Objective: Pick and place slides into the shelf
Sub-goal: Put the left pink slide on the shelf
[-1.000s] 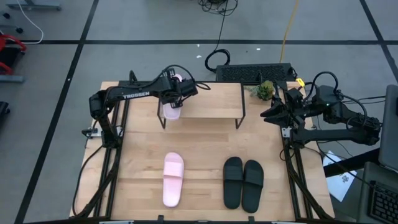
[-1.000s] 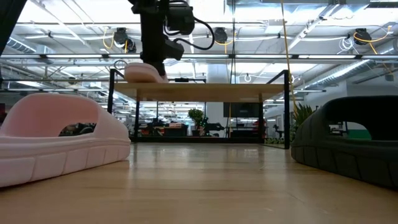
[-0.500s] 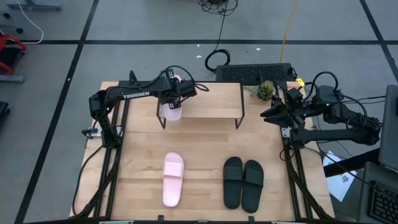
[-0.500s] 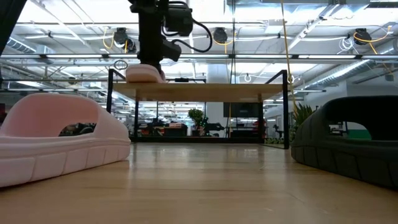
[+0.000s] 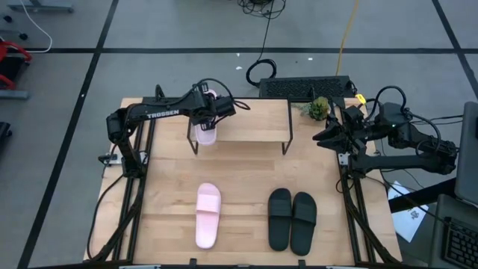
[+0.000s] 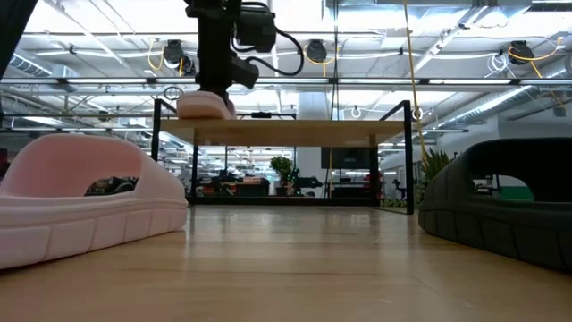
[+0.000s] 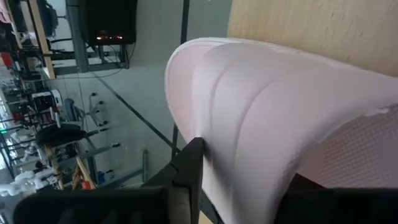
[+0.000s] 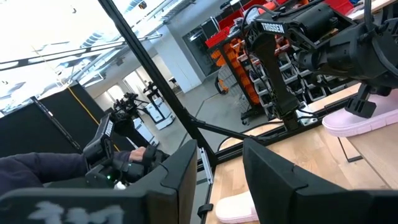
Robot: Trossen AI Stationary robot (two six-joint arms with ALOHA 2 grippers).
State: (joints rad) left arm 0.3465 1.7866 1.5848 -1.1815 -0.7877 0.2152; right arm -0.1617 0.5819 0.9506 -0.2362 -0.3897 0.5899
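Pink slide (image 5: pixel 205 133) on the shelf (image 5: pixel 254 119), left end, overhanging the near edge a bit. Placing step, release stage by the look of it. Left tool (image 5: pixel 208 119) right over the slide; one dark finger (image 7: pixel 186 171) against the strap side, grip state: cannot tell, loosened or clamped. Next move probably: let go fully, lift straight up, clear of the strap, no dragging the slide off the edge.

Long axis front-to-back across the shelf depth, one end toward the far worktop edge; toe or heel unclear, hidden under the arm.

Second pink slide (image 5: pixel 207 214) and black pair (image 5: pixel 292 219) on the worktop (image 5: pixel 164 202) near front, all lengthwise front-to-back. Right tool (image 5: pixel 320 137) parked at right edge, fingers apart, holding nothing.
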